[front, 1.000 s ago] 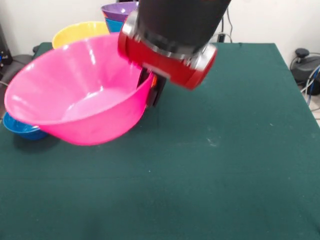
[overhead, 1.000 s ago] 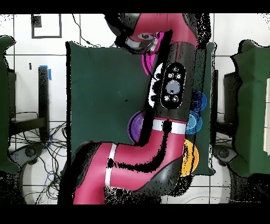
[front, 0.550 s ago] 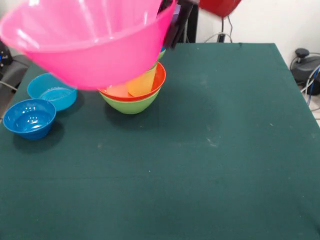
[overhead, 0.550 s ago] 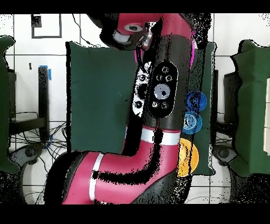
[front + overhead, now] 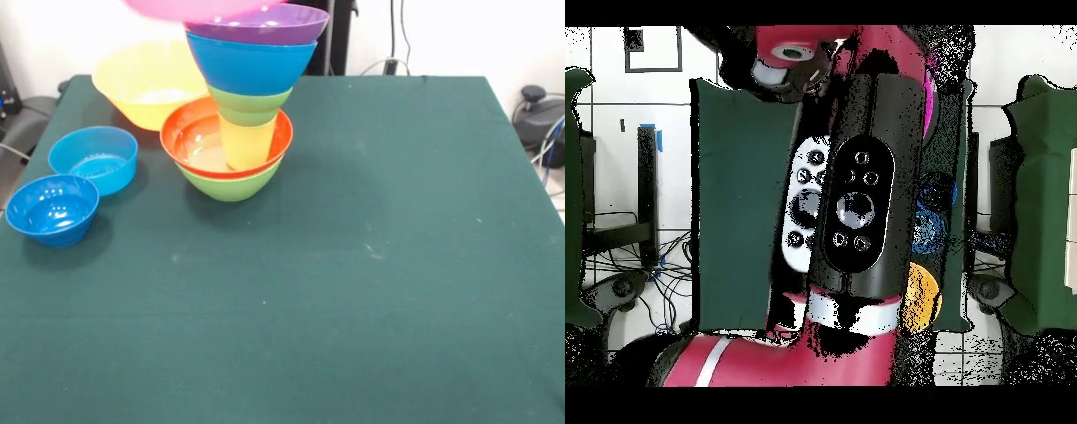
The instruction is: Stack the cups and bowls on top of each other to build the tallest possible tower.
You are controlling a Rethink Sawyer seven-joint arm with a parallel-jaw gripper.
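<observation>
The tower stands at the table's back left: a medium green bowl [image 5: 231, 186], a red-orange bowl [image 5: 187, 134], the yellow cup [image 5: 246, 145], a small green bowl [image 5: 252, 103], a blue bowl [image 5: 252, 64] and a purple bowl [image 5: 263, 24]. A large pink bowl [image 5: 201, 7] hangs in the air just above the purple one, cut off by the top edge. My gripper carries it but lies beyond that edge. In the overhead view my arm [image 5: 855, 200] covers the tower and the gripper; only a sliver of the pink bowl [image 5: 936, 100] shows.
A large yellow-orange bowl [image 5: 146, 84] sits behind the tower on the left. A light-blue bowl [image 5: 94, 157] and a darker blue bowl [image 5: 51, 208] stand near the left edge. The green table [image 5: 380, 265] stretches right and forward.
The pink bowl has risen from lower in the air to the top edge of the front view. The arm went up with it, uncovering the tower and the bowls behind.
</observation>
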